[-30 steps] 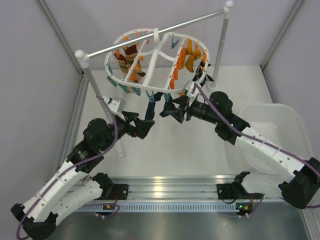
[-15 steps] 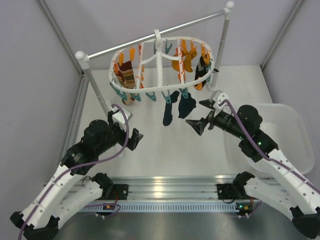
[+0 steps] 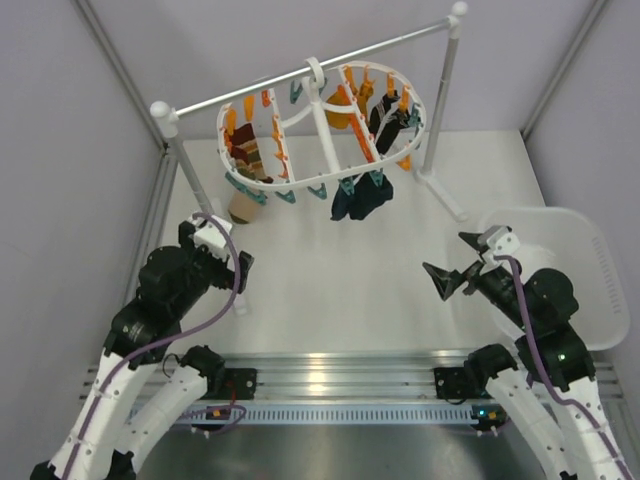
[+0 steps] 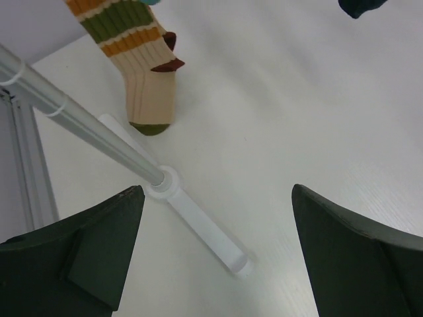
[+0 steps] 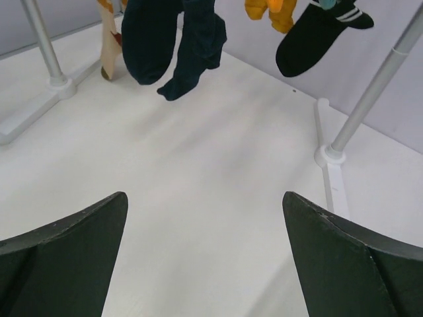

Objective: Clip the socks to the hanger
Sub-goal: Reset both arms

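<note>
Two dark teal-navy socks [image 3: 360, 200] hang side by side from clips on the front rim of the white oval hanger [image 3: 318, 186]. They also show in the right wrist view [image 5: 172, 39], hanging free above the table. My left gripper [image 3: 243, 280] is open and empty, raised near the stand's left post; its wrist view [image 4: 217, 191] shows bare table between the jaws. My right gripper [image 3: 452, 260] is open and empty, well in front of the socks; its wrist view [image 5: 203, 197] also shows bare table between the jaws.
The hanger hooks on a white-and-metal rod stand [image 3: 300, 75], with a foot by my left gripper [image 4: 198, 224] and a right post [image 5: 370, 92]. A maroon-striped sock [image 4: 142, 72], mustard socks [image 3: 345, 115] and a black sock [image 5: 317, 33] hang too. A white bin [image 3: 590, 250] stands at the right.
Both grippers have pulled back from the hanger toward the near edge, open and empty. The hanger has swung round, and the dark socks stay clipped to it.
</note>
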Controlling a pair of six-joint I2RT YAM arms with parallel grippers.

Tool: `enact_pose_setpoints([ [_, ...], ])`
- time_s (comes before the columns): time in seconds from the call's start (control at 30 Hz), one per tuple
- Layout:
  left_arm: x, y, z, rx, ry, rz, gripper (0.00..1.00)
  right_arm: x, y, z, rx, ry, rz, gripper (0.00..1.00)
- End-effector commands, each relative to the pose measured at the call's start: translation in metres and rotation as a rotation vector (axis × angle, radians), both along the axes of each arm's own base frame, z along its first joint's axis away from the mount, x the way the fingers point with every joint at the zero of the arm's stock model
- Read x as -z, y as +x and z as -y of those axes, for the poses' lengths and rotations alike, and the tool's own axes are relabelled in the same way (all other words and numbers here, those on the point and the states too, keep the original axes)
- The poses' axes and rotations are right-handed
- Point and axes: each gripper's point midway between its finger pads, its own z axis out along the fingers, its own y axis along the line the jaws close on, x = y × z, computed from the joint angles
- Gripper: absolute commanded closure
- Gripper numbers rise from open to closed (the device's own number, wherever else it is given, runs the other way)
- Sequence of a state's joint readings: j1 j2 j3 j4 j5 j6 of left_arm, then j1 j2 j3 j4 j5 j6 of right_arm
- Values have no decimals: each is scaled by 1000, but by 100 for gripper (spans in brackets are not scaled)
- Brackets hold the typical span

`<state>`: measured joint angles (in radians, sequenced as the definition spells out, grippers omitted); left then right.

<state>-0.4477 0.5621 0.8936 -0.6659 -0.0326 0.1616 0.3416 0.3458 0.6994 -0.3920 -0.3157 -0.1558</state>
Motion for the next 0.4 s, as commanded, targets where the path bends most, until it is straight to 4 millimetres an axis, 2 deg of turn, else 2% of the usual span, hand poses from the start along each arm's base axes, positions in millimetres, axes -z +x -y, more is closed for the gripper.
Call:
enact_pose_setpoints([
  [0.0,-18,-2,-13,-34,-6,109,2,12,-6,13,52,7,-23,0],
  [0.13,-12,-7,-23,-61,5,126,2,9,-10,16,62,31,-19,0],
  [0.37,-22,-7,-31,-100,5,168,2,0,-8,16,62,44,-6,0],
])
